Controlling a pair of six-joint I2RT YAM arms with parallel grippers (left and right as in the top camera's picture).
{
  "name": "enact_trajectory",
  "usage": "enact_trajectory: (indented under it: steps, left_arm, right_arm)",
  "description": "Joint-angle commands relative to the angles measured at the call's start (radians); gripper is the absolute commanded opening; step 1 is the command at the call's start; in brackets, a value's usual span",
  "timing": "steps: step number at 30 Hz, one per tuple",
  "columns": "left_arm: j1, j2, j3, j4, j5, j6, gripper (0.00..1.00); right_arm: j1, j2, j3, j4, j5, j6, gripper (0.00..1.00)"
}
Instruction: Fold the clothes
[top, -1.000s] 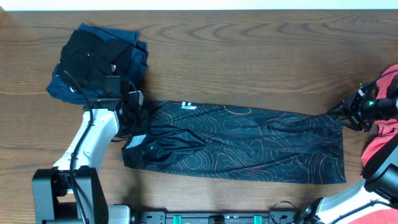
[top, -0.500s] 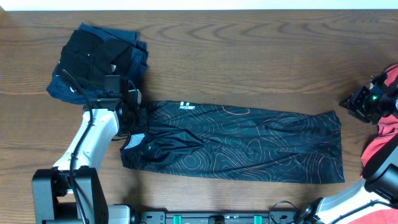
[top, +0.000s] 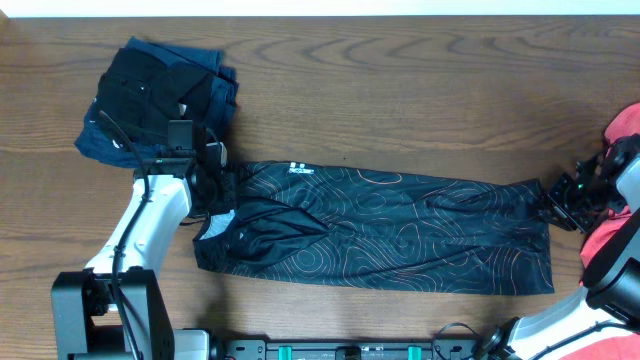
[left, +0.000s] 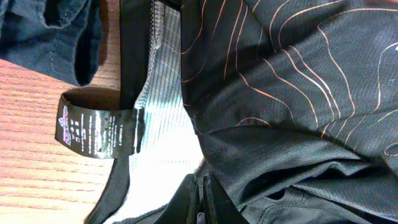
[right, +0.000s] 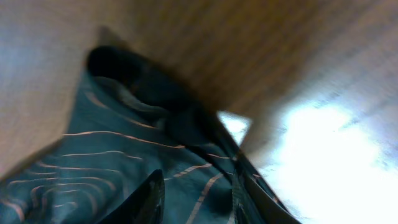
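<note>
I see the shirt as smooth, faintly sheeny black cloth. The table under it is shiny, grained wood.

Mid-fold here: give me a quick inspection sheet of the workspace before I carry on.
Surface: brown wood-grain table.
Job's things: black contour-line shirt laid out lengthwise, left end bunched; dark stack, black on navy, far left; coral-red garment at the right edge.
Clutter: nothing seen.
Grippers: left gripper at the shirt's bunched end, grip unclear; right gripper open over the shirt's right corner.
Cables: black cable along the left arm.
Surroundings: white strip beyond the far edge.
</note>
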Motion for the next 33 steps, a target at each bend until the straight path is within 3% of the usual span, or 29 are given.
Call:
enact_trajectory:
  steps: [1,9,14,15,17,19,24,28,32,33]
  left_arm:
    - [0.005,-0.005,0.018,-0.002,-0.013,0.006,0.08]
    - [0.005,-0.005,0.018,0.002,-0.013,0.006,0.08]
    - [0.005,-0.005,0.018,0.002,-0.012,0.006,0.08]
    - [0.005,-0.005,0.018,0.002,-0.008,0.006,0.08]
    - [0.005,-0.005,0.018,0.002,0.003,0.005,0.17]
    - [0.005,-0.005,0.018,0.002,0.022,0.005,0.30]
    - [0.002,0.000,0.008,0.002,0.038,0.002,0.38]
    - [0.002,0.018,-0.010,0.005,0.053,0.002,0.39]
    - [0.002,0.047,-0.019,0.006,0.053,0.002,0.39]
    - [0.002,0.055,-0.020,0.010,0.062,0.002,0.40]
  right_arm:
    - [0.007,-0.018,-0.022,0.006,0.056,0.051,0.34]
    - [-0.017,-0.018,-0.041,0.144,0.094,0.104,0.05]
    - [-0.044,-0.020,-0.035,0.193,0.009,0.086,0.01]
    - [-0.048,-0.020,-0.032,0.186,0.009,0.072,0.03]
    - [-0.052,-0.020,-0.030,0.164,0.007,0.064,0.27]
    - [-0.053,-0.019,-0.031,0.126,-0.003,0.037,0.39]
    - [-0.037,-0.019,-0.050,0.071,-0.057,0.008,0.43]
    - [-0.021,-0.019,-0.076,0.077,-0.027,0.006,0.32]
    - [-0.021,-0.019,-0.093,0.114,-0.024,0.051,0.01]
    - [-0.021,-0.019,-0.093,0.126,-0.024,0.051,0.01]
